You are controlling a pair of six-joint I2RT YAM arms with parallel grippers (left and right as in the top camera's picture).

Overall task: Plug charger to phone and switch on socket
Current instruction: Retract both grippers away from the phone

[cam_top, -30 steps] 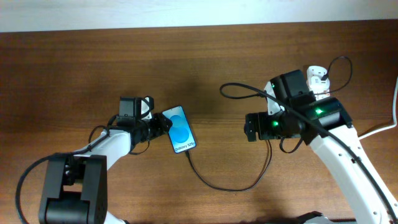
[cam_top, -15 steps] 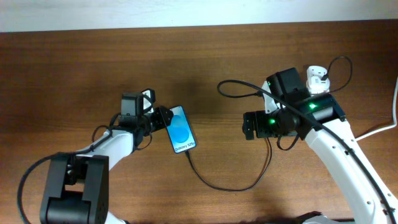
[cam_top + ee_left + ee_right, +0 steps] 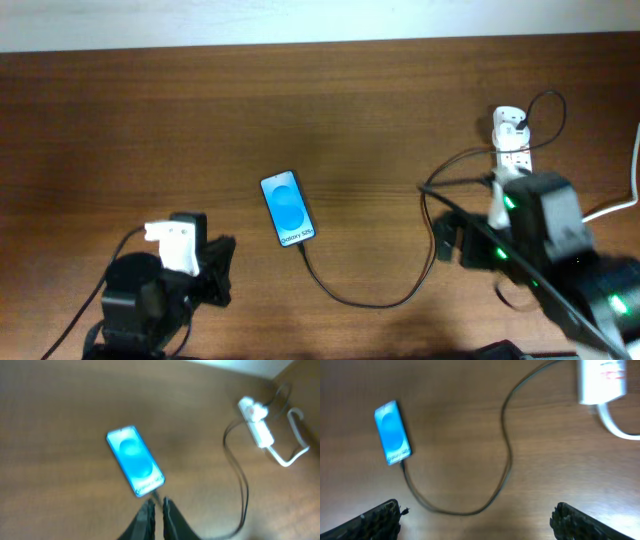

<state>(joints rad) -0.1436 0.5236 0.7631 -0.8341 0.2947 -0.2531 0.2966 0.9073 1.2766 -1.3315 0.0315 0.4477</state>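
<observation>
The left gripper hangs above the near left of the wooden table. Its claw is narrowed to a thin slit with nothing in it, well apart from every task item.

To its right, near the middle of the table, the phone lies flat, screen up and lit bright blue with a lighter circle. It is turned slightly, so its near end points a little to the right.

The charger meets the phone at that near end. From there its thin black cable sags towards the near edge, swings right and climbs to the far right. The connector looks seated in the phone, though the joint is too small to be sure.

The right gripper hovers over the near right, claw spread wide and empty.

Furthest right, at the far side, lies the socket. It is a white strip with red marks, something white that looks like the adapter seated at its far end, and a thick white cord trailing right.

I judge the plugging to be done and the step in hand to be the switch; whether it is already on cannot be told. The right arm is the nearer one. It would need to reach to the far right, close its claw to a blunt tip and press straight down on the red switch without snagging the black cable beside it. The strip is unsecured, so a slanted push may slide it.
</observation>
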